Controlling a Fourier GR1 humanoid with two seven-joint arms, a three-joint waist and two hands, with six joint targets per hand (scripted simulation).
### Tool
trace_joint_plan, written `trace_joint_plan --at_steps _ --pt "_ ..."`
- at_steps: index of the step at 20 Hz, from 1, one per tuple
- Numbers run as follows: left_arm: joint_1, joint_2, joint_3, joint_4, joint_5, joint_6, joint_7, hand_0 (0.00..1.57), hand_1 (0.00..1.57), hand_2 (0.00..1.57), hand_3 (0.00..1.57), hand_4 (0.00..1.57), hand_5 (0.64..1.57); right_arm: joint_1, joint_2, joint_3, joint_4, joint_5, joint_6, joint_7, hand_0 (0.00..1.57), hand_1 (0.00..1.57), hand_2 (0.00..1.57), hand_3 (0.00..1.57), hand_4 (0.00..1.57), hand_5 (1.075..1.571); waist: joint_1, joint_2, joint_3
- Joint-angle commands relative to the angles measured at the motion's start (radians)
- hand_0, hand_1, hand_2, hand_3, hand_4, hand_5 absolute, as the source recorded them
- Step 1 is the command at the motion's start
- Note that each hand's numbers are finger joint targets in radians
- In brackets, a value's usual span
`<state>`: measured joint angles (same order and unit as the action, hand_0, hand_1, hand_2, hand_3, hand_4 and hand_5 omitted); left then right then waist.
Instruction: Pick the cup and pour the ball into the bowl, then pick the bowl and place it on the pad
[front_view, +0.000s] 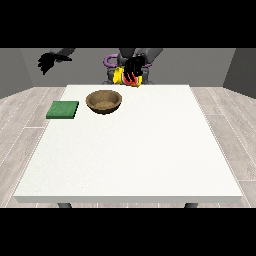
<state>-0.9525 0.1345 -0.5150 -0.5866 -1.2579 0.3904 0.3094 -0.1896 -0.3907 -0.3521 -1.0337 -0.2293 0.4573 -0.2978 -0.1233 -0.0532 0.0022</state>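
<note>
A yellow cup (120, 78) with red on it is held up above the table's far edge, just behind and to the right of the bowl. The hand at the view's right (133, 66) is curled round it and covers much of it. I cannot see the ball. The brown wooden bowl (104, 101) stands upright on the table's far part, its inside showing nothing. A flat green pad (63, 110) lies to the bowl's left near the table's left edge. The hand at the view's left (49, 61) hangs in the air beyond the table's far left corner, fingers relaxed and holding nothing.
The large white table (130, 160) stretches towards the camera from the bowl and pad. The robot's body stands behind the far edge. Grey wooden floor surrounds the table.
</note>
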Motion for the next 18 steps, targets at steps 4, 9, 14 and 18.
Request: trace_joint_plan --at_steps 4,9,14,18 --pt "-0.090 -0.063 -0.223 0.070 -0.265 -0.195 0.069 1.53 1.53 1.57 1.57 1.56 1.164 -0.027 0.010 0.006 0.039 0.004 0.001 -0.004 0.00 0.00 0.00 0.00 0.00 1.570 -0.006 -0.008 0.0006" --pt "-0.067 -0.058 -0.311 0.100 -0.377 -0.267 0.058 1.46 1.46 1.57 1.57 1.48 1.216 -0.003 0.013 0.020 0.026 0.011 0.009 0.004 0.00 0.00 0.00 0.00 0.00 1.571 -0.006 -0.041 -0.0016" --pt "-0.054 -0.132 -0.338 0.033 -0.423 -0.379 0.057 1.45 1.45 1.57 1.57 1.53 1.129 -0.054 0.008 0.018 0.033 -0.003 -0.008 0.061 0.00 0.00 0.00 0.00 0.00 1.570 0.001 -0.050 -0.0022" --pt "-0.094 -0.059 -0.198 0.011 -0.358 -0.308 -0.006 1.45 1.45 1.57 1.57 1.54 1.136 -0.005 0.070 0.052 0.008 0.009 -0.030 0.069 0.00 0.00 0.00 0.00 0.00 1.568 0.005 -0.049 -0.0026"
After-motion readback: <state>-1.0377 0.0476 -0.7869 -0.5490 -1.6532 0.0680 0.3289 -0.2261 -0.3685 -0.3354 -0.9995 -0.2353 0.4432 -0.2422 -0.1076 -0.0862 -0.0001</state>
